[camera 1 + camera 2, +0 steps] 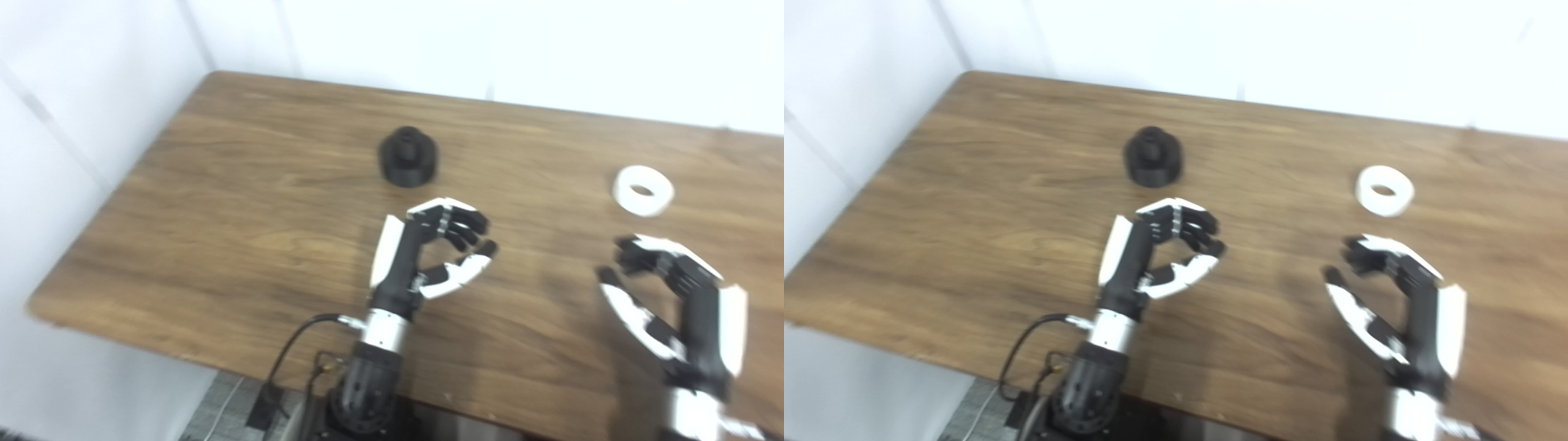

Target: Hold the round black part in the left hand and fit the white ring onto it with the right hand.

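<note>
Table: brown wood-grain tabletop [245,202], white walls behind; pics a bit blurred.
Black part: round black plastic part [408,157] w/ raised hub on top, sits upright on table, far-centre, nothing touching it.
White ring: short white plastic ring [643,190], lies flat, hole up, on right side of table, well apart from black part.
Left hand: black-and-white robot left hand [432,251], near-centre, just on the near side of black part, not touching it. Fingers [459,220] curled over toward thumb, gap betw. them, holding nothing.
Right hand: black-and-white robot right hand [1396,306], near-right, on the near side of white ring, close but apart from it. Fingers [1369,254] curled, thumb spread off to the left, small gap, holding nothing.
Cable: black cable [294,343] loops off left wrist at the near table edge.
</note>
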Motion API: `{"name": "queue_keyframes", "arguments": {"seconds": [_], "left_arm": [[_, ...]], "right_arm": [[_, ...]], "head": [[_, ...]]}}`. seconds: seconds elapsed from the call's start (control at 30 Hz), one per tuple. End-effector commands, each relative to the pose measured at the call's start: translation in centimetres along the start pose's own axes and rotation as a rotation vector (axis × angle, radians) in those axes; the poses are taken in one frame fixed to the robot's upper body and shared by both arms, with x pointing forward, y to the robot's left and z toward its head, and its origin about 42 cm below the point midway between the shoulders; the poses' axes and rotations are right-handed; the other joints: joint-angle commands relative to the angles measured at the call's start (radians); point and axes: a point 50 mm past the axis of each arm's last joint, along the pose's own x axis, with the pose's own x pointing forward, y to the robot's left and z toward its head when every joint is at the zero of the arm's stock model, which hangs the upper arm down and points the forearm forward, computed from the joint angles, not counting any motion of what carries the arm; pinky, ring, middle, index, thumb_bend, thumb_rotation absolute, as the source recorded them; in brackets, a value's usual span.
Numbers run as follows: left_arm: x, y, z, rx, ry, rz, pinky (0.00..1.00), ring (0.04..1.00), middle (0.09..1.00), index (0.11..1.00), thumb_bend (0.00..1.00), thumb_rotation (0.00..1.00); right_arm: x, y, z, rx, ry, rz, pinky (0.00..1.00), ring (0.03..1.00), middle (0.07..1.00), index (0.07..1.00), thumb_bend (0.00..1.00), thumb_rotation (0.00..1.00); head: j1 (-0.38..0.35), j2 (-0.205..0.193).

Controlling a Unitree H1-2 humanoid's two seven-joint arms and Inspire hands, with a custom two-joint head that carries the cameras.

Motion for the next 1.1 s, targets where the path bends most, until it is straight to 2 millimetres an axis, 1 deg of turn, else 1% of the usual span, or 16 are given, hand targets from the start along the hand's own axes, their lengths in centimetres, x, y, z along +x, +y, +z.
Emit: {"name": "queue_keyframes", "arguments": {"seconds": [0.0, 0.1, 0.23, 0.4, 0.47, 0.6, 0.67, 0.7, 0.77, 0.87, 0.93, 1.07], "left_arm": [[-0.5, -1.3, 0.3, -0.026, -0.021, 0.010, 0.40, 0.477, 0.534, 0.490, 0.50, 0.07], [-0.4, -1.2, 0.3, -0.023, -0.026, 0.012, 0.40, 0.480, 0.532, 0.489, 0.50, 0.07], [-0.4, -1.1, 0.5, -0.013, -0.027, 0.012, 0.42, 0.501, 0.549, 0.490, 0.50, 0.07], [0.0, -0.7, 0.6, 0.036, -0.006, 0.027, 0.51, 0.589, 0.619, 0.494, 0.50, 0.07], [0.2, -0.4, 0.6, 0.054, 0.007, 0.032, 0.51, 0.604, 0.634, 0.495, 0.50, 0.07], [0.6, 0.3, 0.7, 0.102, 0.036, 0.038, 0.51, 0.644, 0.702, 0.497, 0.50, 0.07], [0.9, 0.8, 0.8, 0.142, 0.046, 0.036, 0.51, 0.659, 0.720, 0.498, 0.50, 0.07], [1.0, 0.9, 0.9, 0.157, 0.049, 0.035, 0.55, 0.690, 0.749, 0.644, 0.57, 0.17], [1.3, 1.3, 1.0, 0.175, 0.051, 0.033, 0.57, 0.713, 0.773, 0.730, 0.62, 0.23], [2.0, 2.0, 1.1, 0.207, 0.035, 0.037, 0.57, 0.734, 0.802, 0.789, 0.66, 0.24], [2.8, 2.7, 1.4, 0.243, 0.024, 0.040, 0.57, 0.741, 0.808, 0.800, 0.68, 0.25], [3.7, 3.4, 1.8, 0.270, 0.020, 0.046, 0.57, 0.754, 0.818, 0.809, 0.70, 0.25]], "right_arm": [[-1.3, 0.9, 0.5, 0.073, -0.014, -0.025, 0.46, 0.536, 0.609, 0.497, 0.50, 0.16], [-1.2, 0.8, 0.4, 0.078, -0.015, -0.022, 0.46, 0.534, 0.604, 0.497, 0.50, 0.16], [-1.3, 0.7, 0.4, 0.077, -0.013, -0.024, 0.46, 0.529, 0.602, 0.497, 0.50, 0.16], [-1.3, 0.6, 0.4, 0.089, -0.010, -0.019, 0.47, 0.533, 0.604, 0.497, 0.50, 0.16], [-1.3, 0.6, 0.4, 0.086, -0.010, -0.019, 0.47, 0.535, 0.605, 0.497, 0.50, 0.16], [-1.3, 0.6, 0.3, 0.076, -0.015, -0.018, 0.47, 0.533, 0.603, 0.497, 0.50, 0.15], [-1.3, 0.5, 0.4, 0.075, -0.016, -0.019, 0.46, 0.532, 0.603, 0.497, 0.50, 0.15], [-1.3, 0.5, 0.4, 0.075, -0.017, -0.020, 0.46, 0.531, 0.602, 0.497, 0.50, 0.15], [-1.3, 0.5, 0.4, 0.079, -0.016, -0.019, 0.46, 0.530, 0.601, 0.497, 0.50, 0.15], [-1.3, 0.6, 0.4, 0.085, -0.017, -0.018, 0.46, 0.525, 0.600, 0.497, 0.50, 0.15], [-1.3, 0.6, 0.5, 0.088, -0.017, -0.017, 0.46, 0.528, 0.600, 0.497, 0.50, 0.15], [-1.4, 0.5, 0.5, 0.087, -0.010, -0.018, 0.46, 0.529, 0.600, 0.497, 0.50, 0.15]], "head": [[-0.008, 0.000], [-0.020, 0.001], [-0.012, -0.003], [-0.010, -0.003], [-0.010, -0.003], [-0.011, -0.003], [-0.014, -0.002], [-0.014, -0.002], [-0.016, 0.000], [-0.016, 0.000], [-0.016, 0.000], [-0.021, 0.001]]}}
